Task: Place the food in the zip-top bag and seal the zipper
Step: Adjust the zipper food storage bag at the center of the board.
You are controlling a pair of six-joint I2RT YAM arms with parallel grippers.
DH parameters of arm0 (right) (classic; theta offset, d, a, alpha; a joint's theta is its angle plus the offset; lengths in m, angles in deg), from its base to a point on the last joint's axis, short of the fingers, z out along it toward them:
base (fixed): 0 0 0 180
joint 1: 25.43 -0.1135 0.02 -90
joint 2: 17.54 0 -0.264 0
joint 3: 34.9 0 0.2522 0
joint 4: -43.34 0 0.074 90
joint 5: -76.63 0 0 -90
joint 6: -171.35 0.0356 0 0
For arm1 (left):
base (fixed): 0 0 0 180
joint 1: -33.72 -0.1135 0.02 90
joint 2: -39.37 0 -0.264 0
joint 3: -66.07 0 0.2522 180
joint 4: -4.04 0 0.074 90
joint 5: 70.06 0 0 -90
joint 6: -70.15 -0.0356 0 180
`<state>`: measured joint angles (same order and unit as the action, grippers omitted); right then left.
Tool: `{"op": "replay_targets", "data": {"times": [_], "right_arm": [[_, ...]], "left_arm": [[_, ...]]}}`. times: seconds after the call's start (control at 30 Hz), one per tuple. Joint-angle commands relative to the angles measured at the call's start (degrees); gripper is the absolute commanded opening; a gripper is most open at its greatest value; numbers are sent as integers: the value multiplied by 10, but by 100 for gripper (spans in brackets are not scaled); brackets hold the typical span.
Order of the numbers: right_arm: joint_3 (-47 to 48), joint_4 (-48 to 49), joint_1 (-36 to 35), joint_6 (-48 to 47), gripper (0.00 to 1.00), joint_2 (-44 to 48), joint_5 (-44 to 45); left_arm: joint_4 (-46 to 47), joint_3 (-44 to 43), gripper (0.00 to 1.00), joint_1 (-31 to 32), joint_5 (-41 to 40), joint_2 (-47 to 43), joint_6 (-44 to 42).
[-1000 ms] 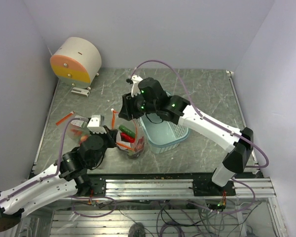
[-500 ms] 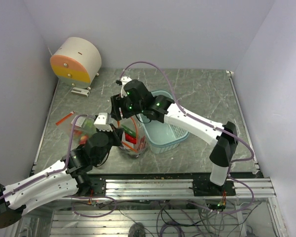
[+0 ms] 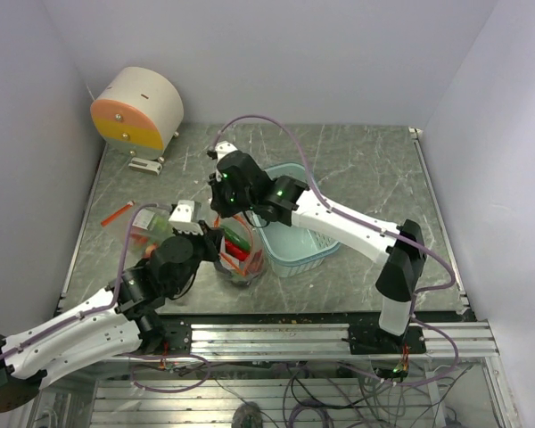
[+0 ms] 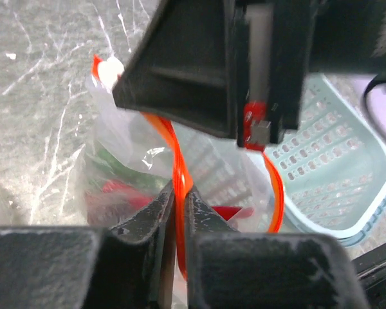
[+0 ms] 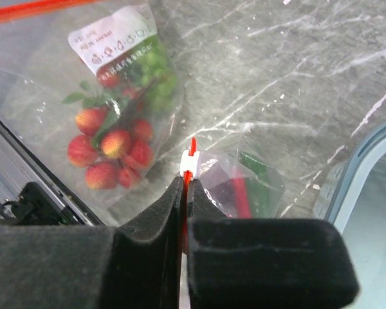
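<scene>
The left hand (image 4: pixel 179 199) is pressed together on the zipper (image 4: pixel 177 161), with that orange-red strip coming straight up out from between its fingertips. Off to that hand's left, a separate clear packet (image 3: pixel 147 234) of red berries and green bits lies flat on the tabletop (image 3: pixel 366 169), apart from everything else.

Right under and just past the left hand's fingertips is the zip-top bag (image 4: pixel 125 141), standing up loosely with its mouth held off the tabletop. The food (image 3: pixel 234 252) inside it shows as a few red and green pieces down at the bottom; the plastic blurs them too much to name each one.

The right hand (image 5: pixel 184 193) comes in from the far side and faces the left one, really close. It's clamped shut on the same zipper too, pinching it just below a small white tab (image 5: pixel 190 162) at the strip's end. Between the two hands the strip droops in a loop.

The light-blue mesh basket (image 4: pixel 334 161) sits just to the right of both hands, beside the bag and under the right arm.
</scene>
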<state>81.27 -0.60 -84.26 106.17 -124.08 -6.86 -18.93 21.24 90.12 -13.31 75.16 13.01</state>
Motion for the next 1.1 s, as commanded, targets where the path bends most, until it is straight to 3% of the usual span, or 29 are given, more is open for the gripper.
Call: {"op": "replay_targets", "data": {"times": [0.0, 0.1, 0.17, 0.27, 0.47, 0.67, 0.83, 1.07], "right_arm": [[-31, 4, 0, -27, 0, 47, 6], [-51, 31, 1, -70, 0, 89, -35], [-57, 40, 3, -94, 0, 115, -69], [-60, 44, 8, -128, 0, 145, -139], [-37, 30, 10, -203, 0, 177, -297], [-10, -8, 9, -271, 0, 178, -398], [-30, -6, 10, -306, 0, 207, -439], [-48, 8, 10, -311, 0, 235, -457]], "left_arm": [[-54, -88, 32, 1, -2, -15, -39], [-162, -161, 71, 1, 8, -40, -56], [-218, -197, 84, 1, 23, -71, -75], [-270, -239, 93, 1, 43, -131, -111], [-254, -251, 90, 1, 130, -214, -238], [-255, -279, 90, 2, 254, -181, -358], [-271, -302, 91, 2, 305, -136, -395], [-242, -271, 90, 2, 367, -145, -382]]}}
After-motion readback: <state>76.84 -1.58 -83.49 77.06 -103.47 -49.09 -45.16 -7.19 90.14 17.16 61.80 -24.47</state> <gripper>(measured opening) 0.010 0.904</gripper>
